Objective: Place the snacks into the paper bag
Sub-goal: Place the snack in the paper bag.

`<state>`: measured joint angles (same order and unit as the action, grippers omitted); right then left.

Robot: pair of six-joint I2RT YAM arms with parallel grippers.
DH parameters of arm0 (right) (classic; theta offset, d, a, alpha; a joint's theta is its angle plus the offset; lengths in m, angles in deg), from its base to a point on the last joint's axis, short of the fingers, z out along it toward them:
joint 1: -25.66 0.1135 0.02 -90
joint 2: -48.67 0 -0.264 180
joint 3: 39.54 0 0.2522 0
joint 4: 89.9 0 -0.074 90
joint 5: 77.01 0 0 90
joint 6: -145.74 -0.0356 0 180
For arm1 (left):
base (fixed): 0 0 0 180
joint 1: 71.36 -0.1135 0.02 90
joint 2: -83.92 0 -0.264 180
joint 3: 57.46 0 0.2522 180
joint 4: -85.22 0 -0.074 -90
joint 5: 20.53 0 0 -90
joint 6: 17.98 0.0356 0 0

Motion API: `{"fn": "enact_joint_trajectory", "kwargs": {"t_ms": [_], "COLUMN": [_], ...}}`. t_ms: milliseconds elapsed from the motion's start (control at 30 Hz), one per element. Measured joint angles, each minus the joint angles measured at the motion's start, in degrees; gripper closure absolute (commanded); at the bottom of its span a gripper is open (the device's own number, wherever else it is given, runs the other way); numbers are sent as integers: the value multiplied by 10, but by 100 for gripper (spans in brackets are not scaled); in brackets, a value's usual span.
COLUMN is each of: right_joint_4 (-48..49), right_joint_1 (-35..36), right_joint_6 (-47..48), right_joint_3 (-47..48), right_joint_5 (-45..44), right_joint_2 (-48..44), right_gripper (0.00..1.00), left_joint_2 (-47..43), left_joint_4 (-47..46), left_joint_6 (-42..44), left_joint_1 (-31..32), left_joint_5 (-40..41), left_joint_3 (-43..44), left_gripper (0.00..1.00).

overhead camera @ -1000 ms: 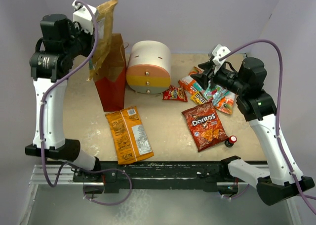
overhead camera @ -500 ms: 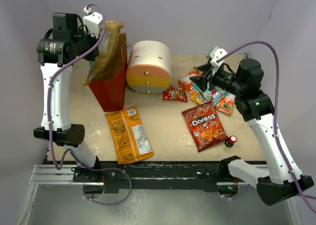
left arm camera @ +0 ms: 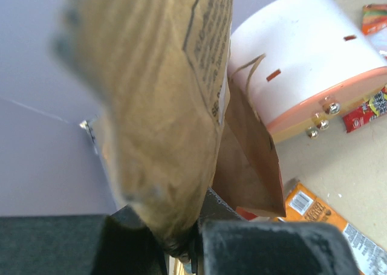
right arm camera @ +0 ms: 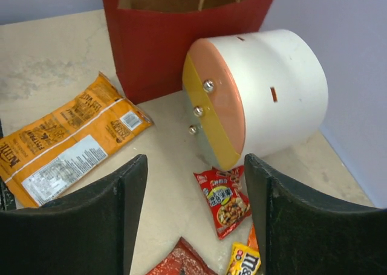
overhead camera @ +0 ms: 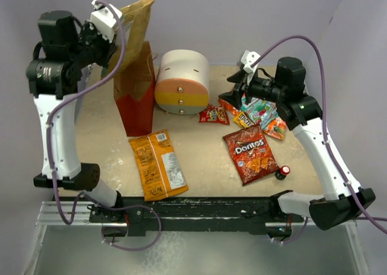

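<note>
Gripping the tan bag (overhead camera: 136, 26), the left end effector (left arm camera: 181, 243) sits above the paper bag (overhead camera: 136, 103) at upper left; the right end effector (right arm camera: 193, 193) is open above small packets (overhead camera: 261, 113), centre right.

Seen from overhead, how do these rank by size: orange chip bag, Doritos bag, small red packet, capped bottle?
1. Orange chip bag and Doritos bag: about alike, the orange one longer.
2. Small red packet.
3. Red-capped bottle.

The tan crinkly chip bag (left arm camera: 163, 106) fills the left wrist view, its near part blurred, its lower end lost inside the left gripper (left arm camera: 181, 245). It hides most of the brown-and-red paper bag (left arm camera: 248, 166), whose top the right wrist view cuts off.
</note>
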<state>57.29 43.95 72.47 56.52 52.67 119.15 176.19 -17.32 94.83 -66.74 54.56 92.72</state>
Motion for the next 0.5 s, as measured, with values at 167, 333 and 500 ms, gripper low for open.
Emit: {"fn": "enact_joint_trajectory", "kwargs": {"t_ms": [167, 333, 500], "right_joint_4": [-5, -18, -50], "right_joint_1": [24, 28, 28], "right_joint_6": [20, 31, 64], "right_joint_3": [50, 131, 152], "right_joint_5": [29, 56, 61], "right_joint_2": [28, 48, 21], "right_gripper": [12, 5, 2], "left_joint_2": [-74, -135, -148], "left_joint_4": [8, 47, 91], "left_joint_6": [60, 99, 115], "left_joint_1": [0, 0, 0], "left_joint_5": [-93, -208, -298], "left_joint_3": [17, 23, 8], "left_gripper": [100, 100, 100]}}
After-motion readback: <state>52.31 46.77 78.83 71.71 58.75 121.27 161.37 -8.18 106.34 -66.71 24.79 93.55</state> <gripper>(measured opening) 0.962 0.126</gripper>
